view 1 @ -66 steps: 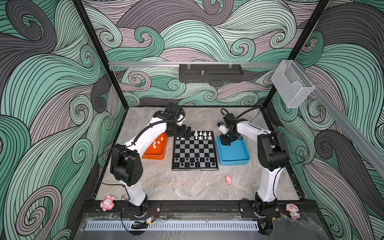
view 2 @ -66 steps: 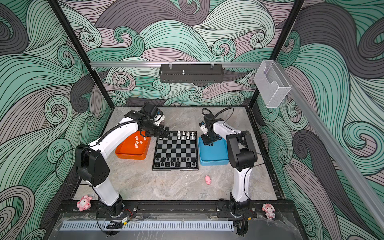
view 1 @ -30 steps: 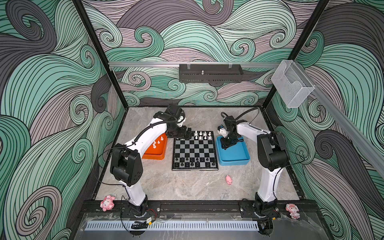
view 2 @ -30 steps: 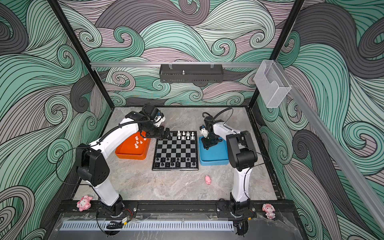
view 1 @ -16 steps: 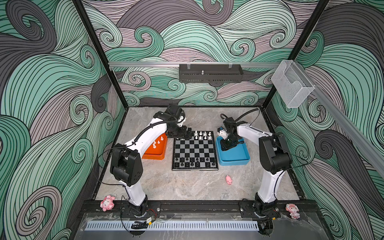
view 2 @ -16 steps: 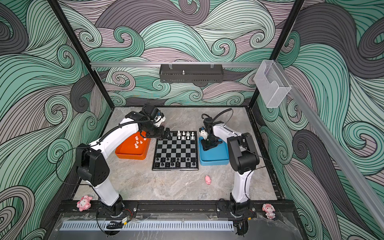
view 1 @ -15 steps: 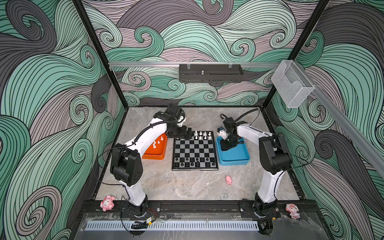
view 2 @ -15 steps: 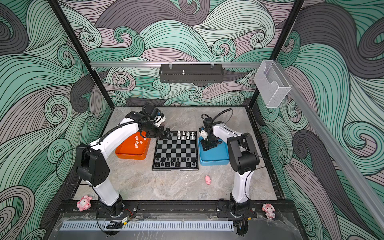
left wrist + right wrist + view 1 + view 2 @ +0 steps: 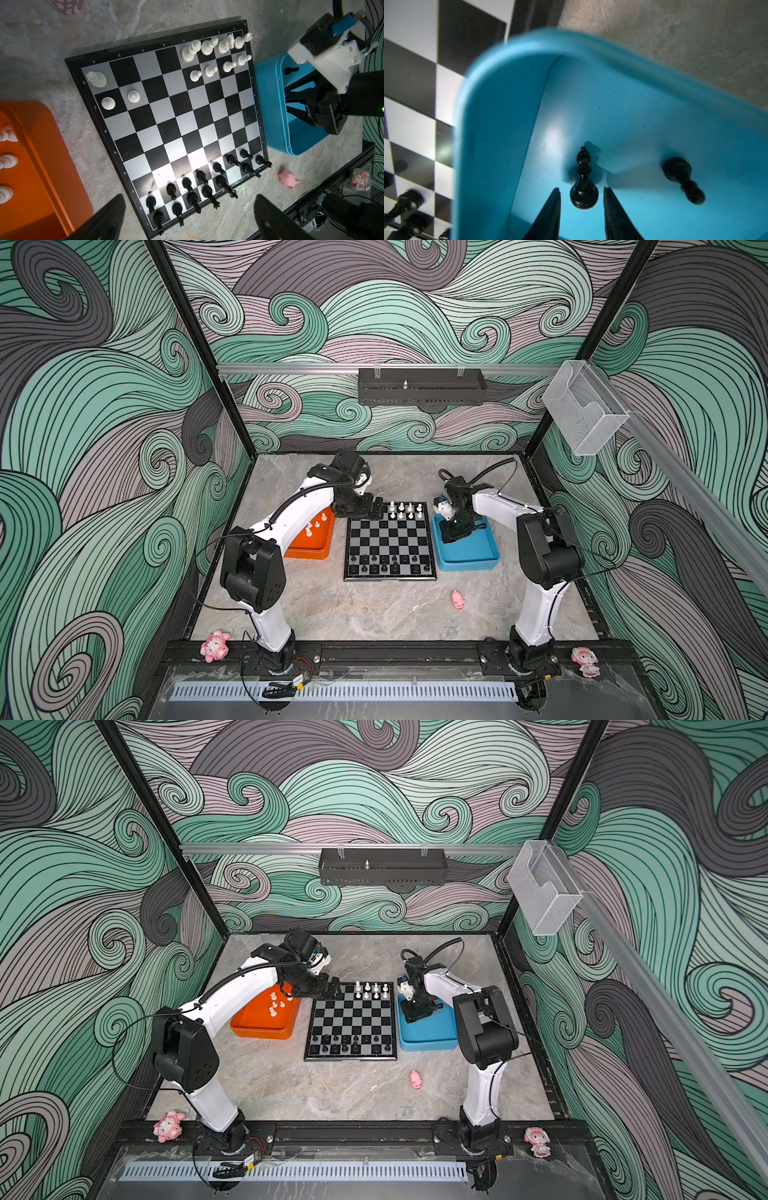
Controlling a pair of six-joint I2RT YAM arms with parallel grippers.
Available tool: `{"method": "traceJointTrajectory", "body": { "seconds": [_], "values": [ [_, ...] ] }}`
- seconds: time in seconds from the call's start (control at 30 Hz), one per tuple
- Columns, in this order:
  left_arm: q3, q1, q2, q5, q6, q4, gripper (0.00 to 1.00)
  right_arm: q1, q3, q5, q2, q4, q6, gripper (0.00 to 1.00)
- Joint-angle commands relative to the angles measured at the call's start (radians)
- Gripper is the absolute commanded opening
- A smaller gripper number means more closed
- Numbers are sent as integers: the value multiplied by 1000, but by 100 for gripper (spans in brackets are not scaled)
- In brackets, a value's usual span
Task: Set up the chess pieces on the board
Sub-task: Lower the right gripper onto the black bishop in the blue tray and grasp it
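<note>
Right wrist view gives you the right claw partly open, its two fingers straddling the base of a black bishop with a thin gap on either side, so nothing is gripped. That bishop lies on its side on the floor of the blue tray; a black pawn stands upright nearby. Your left claw is wide open and empty, hovering at the upper left corner of the board in both top views. The board sits mid-frame between the orange tray and the blue one, with white pieces along its upper edge and black pieces along its lower edge.
</note>
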Motion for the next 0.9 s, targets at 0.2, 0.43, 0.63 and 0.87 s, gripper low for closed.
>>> {"method": "traceJointTrajectory", "body": {
  "seconds": [0.2,0.43,0.63,0.87],
  "values": [
    [9,9,-32,6,1,-10,99,0,2,5,27,3,1,33],
    [13,9,-27,7,0,-11,99,-1,4,1,37,5,1,29],
    [9,9,-28,6,1,-11,99,-1,1,4,32,9,0,23],
    [14,8,-33,6,0,-15,99,0,-3,7,-54,-6,7,17]
  ]
}}
